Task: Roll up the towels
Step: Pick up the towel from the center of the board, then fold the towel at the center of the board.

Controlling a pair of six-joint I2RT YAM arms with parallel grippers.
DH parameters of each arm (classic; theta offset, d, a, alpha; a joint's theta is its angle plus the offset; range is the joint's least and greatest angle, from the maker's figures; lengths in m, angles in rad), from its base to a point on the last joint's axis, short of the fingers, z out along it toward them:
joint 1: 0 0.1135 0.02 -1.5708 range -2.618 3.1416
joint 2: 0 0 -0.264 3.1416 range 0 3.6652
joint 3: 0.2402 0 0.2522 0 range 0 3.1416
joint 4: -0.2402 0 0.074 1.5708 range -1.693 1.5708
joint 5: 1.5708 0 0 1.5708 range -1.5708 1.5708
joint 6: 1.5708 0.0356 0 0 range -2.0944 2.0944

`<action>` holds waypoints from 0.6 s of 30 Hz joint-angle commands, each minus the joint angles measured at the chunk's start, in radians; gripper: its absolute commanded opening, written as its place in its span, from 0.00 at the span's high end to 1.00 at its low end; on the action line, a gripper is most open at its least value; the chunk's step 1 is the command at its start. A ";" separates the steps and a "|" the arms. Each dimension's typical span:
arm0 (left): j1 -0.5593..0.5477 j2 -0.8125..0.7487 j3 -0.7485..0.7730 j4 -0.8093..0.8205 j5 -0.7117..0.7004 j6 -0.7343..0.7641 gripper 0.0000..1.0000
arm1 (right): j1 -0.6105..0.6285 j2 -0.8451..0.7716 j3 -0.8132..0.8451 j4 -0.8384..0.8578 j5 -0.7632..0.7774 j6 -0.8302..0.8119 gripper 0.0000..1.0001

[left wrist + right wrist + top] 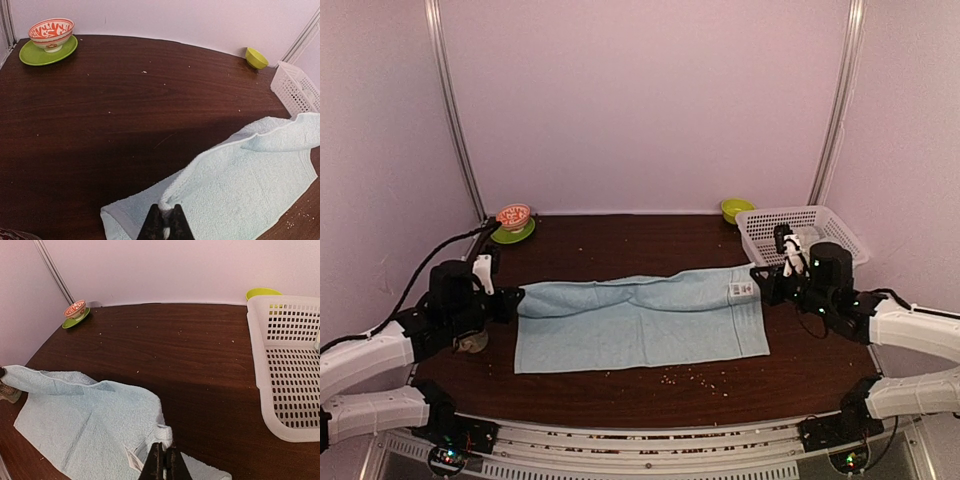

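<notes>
My dark wooden table (620, 235) carries a light blue towel (640, 325), spread out with its far edge held up, from just beside the white basket (820, 225) out towards my left arm. My right gripper (164, 460), next to the basket, is clamped on the towel's far corner by its white label (740, 290). My left gripper (165, 226), well apart from the basket, is pinched shut on the opposite far corner. A green plate (512, 235) holding a red-patterned bowl (514, 214) sits across the table from the basket; a yellow-green bowl (736, 209) sits just behind it.
</notes>
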 commanded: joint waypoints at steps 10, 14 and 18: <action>0.006 0.040 -0.024 0.078 0.124 -0.022 1.00 | 0.021 -0.001 -0.070 0.035 -0.022 0.050 1.00; 0.006 0.036 -0.026 0.099 0.121 -0.022 1.00 | 0.021 -0.007 -0.095 0.077 -0.010 0.050 1.00; 0.006 0.036 -0.025 0.093 0.116 -0.020 1.00 | 0.037 0.003 -0.101 0.063 -0.038 0.057 1.00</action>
